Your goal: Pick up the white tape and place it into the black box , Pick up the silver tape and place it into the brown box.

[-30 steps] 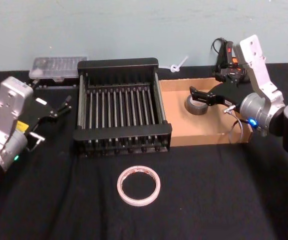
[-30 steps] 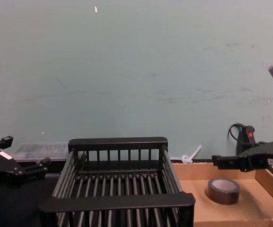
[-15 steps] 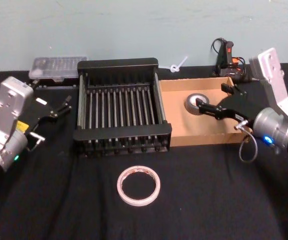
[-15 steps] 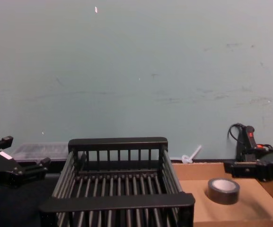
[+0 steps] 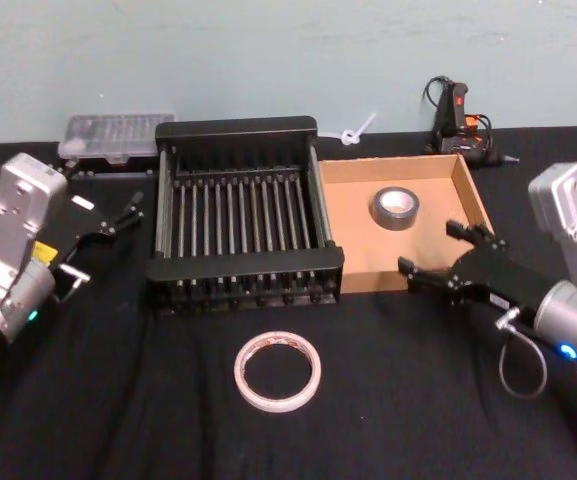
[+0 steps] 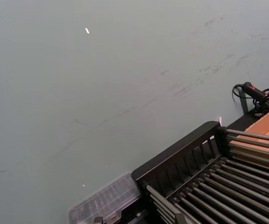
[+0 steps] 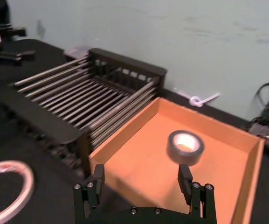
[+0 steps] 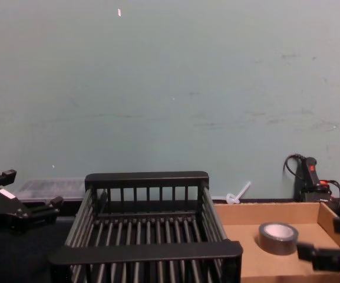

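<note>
Pulled back from the brown box (image 5: pixel 438 262), the right gripper (image 5: pixel 444 257) hangs empty, jaws wide; silver tape (image 5: pixel 395 208) lies inside. White tape (image 5: pixel 278 371) awaits the black box (image 5: pixel 240 270). Left gripper (image 5: pixel 108 232) idles, spread.

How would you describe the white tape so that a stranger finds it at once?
Start at the black box in the middle of the table. On the black cloth in front of it, toward the robot, lies the white tape, alone. It is a wide, flat ring, unlike the thick silver tape in the brown box.
</note>
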